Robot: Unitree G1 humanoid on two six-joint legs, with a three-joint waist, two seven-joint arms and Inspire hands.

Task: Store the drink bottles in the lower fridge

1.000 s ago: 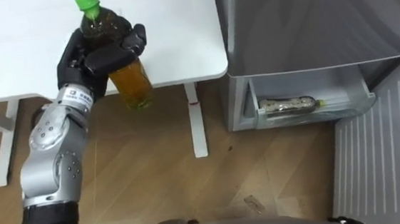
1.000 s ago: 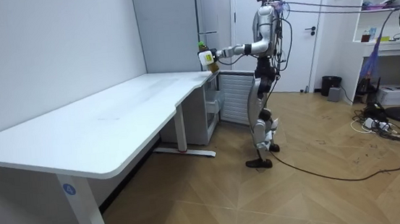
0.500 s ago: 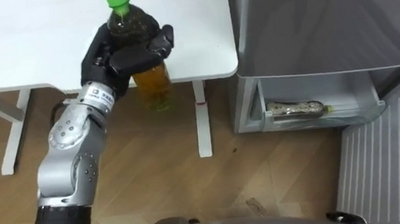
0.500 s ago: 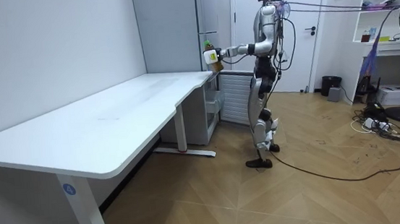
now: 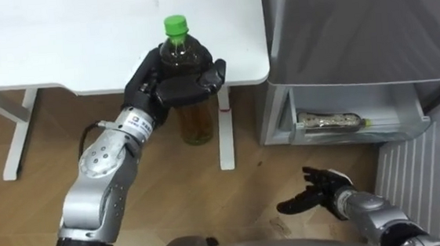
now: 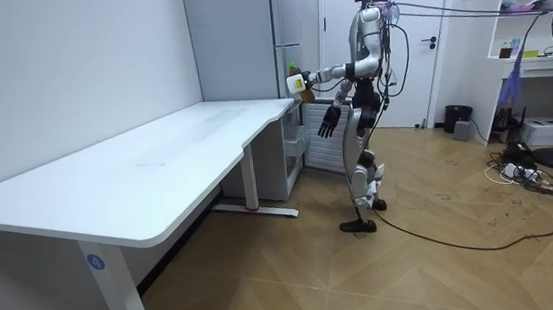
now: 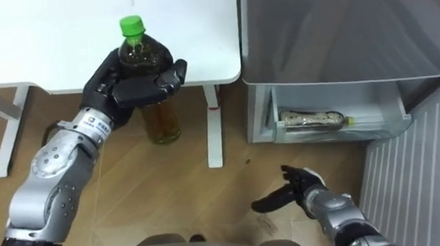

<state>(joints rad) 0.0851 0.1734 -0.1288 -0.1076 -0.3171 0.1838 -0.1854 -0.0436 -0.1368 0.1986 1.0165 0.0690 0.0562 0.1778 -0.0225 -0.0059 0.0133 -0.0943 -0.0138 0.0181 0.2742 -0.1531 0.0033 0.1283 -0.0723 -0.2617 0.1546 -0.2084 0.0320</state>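
My left hand (image 5: 171,86) is shut on a tea bottle (image 5: 190,113) with a green cap, held upright over the floor at the white table's (image 5: 57,49) near right corner. The same bottle (image 7: 157,104) and left hand (image 7: 134,86) appear in the right eye view. My right hand (image 5: 320,192) hangs open low at the right, above the wooden floor in front of the fridge. The lower fridge compartment (image 5: 345,113) stands open, and another bottle (image 5: 327,120) lies on its side inside. In the room view I stand by the fridge (image 6: 299,123), holding the bottle (image 6: 295,83) out at chest height.
The grey fridge body (image 5: 370,25) fills the upper right. Its open door (image 5: 429,177) with ribbed inner panel stands at the right. A white table leg (image 5: 223,130) drops beside the fridge. Wooden floor lies between table and fridge.
The left hand has carried the bottle to the right, off the table's edge and closer to the fridge. The right hand has come into view low on the right.
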